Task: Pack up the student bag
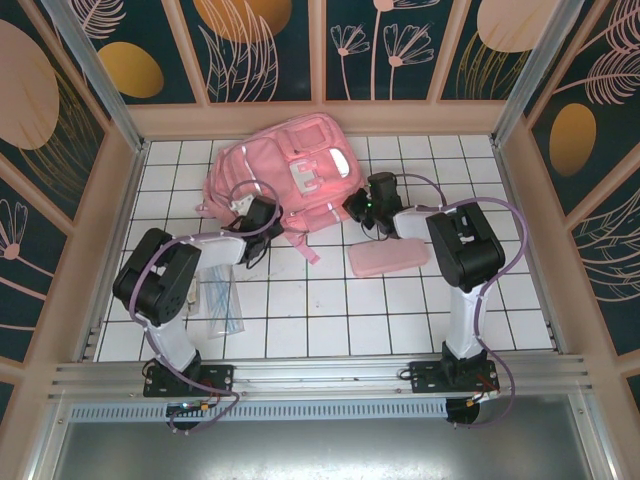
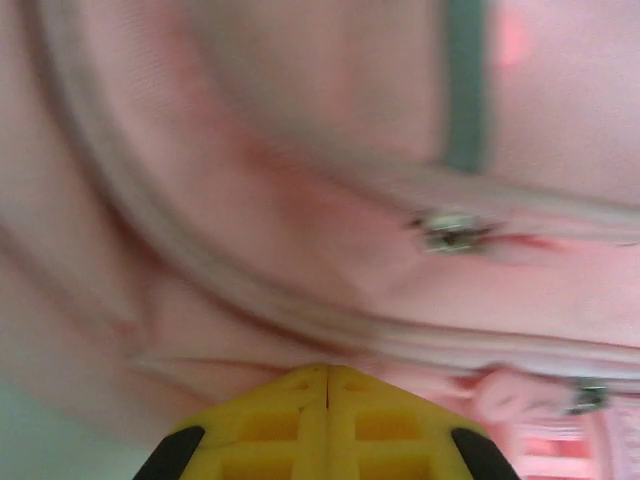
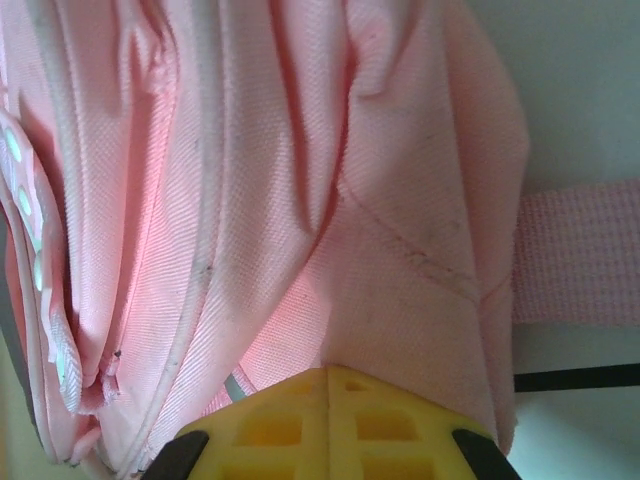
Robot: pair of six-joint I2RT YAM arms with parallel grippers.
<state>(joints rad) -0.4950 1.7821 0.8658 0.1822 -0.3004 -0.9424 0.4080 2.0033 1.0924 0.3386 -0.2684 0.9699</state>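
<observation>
One student bag lies by the table's far edge. My left gripper and right gripper have jaws together, tips against its fabric on either side. Pink pencil case lies near, rightward.

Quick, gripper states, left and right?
Left gripper: closed, tips against the student bag; whether fabric is pinched cannot be told.
Right gripper: closed, apparently pinching the student bag's fabric.

Robot lab test cell: white grid tabletop, floral printed wall panels in alu frame posts, 2 arms bolted to metal rail.
</observation>
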